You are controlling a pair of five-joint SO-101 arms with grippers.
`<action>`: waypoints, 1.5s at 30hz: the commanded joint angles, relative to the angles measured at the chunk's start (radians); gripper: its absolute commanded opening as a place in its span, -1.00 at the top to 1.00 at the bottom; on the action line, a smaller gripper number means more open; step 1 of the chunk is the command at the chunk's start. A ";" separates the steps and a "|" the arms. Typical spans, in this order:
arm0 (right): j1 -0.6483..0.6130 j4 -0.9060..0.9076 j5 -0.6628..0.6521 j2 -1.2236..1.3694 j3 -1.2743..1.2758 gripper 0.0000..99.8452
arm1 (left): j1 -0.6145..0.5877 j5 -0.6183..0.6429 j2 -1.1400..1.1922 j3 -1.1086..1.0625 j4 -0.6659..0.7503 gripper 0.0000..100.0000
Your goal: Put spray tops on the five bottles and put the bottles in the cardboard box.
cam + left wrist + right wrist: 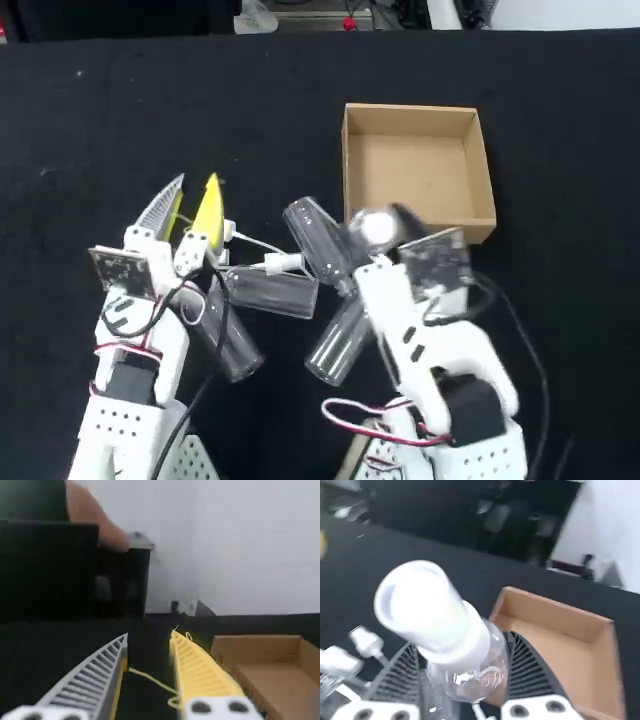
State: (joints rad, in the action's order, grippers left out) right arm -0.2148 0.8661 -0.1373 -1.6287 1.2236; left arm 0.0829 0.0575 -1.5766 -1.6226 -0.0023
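My right gripper [461, 647] is shut on a clear bottle [470, 675] that carries a white top [427, 607] and stands upright. In the high view that bottle's top [375, 228] is just in front of the cardboard box [415, 170], near its front left corner. The box [570, 640] is empty. My left gripper [190, 195] is open with nothing between its grey and yellow fingers [197, 672], out over the table to the left of the bottles. Several clear bottles lie between the arms [268, 292], [312, 238], [338, 345]. A loose white spray top [284, 263] lies among them.
Another clear bottle [228, 345] lies beside the left arm's forearm. The black table [100, 120] has free room at the left and behind the box. Two loose white spray tops [365, 641] lie on the table in the right wrist view.
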 commanded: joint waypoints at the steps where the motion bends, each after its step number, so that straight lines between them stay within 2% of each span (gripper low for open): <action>1: 0.087 0.021 0.008 -0.002 -0.119 0.98 | -0.041 -0.002 -0.008 -0.079 -0.002 0.74; 6: 0.118 -0.021 0.008 0.131 -0.196 0.98 | -0.065 -0.002 -0.008 -0.085 -0.063 0.74; 11: 0.118 -0.160 0.008 0.414 -0.291 0.98 | -0.061 -0.003 -0.008 -0.085 -0.160 0.74; 17: 0.121 -0.391 0.002 0.765 -0.397 0.98 | -0.062 -0.008 0.002 -0.085 -0.164 0.74; 21: 0.144 -0.445 0.011 0.984 -0.509 0.98 | -0.062 -0.008 0.003 -0.085 -0.166 0.74; 27: 0.187 -0.442 0.144 1.290 -0.685 0.98 | -0.062 -0.006 0.003 -0.085 -0.186 0.74; 37: 0.199 -0.454 0.143 1.512 -0.857 0.98 | -0.061 -0.006 0.003 -0.085 -0.187 0.74; 45: 0.193 -0.568 0.149 1.682 -0.908 0.98 | -0.061 -0.008 0.003 -0.085 -0.187 0.74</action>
State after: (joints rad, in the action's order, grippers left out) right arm -0.0261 0.3583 0.0038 0.0422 0.3844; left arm 0.0276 0.0575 -1.5750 -1.6840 -0.1849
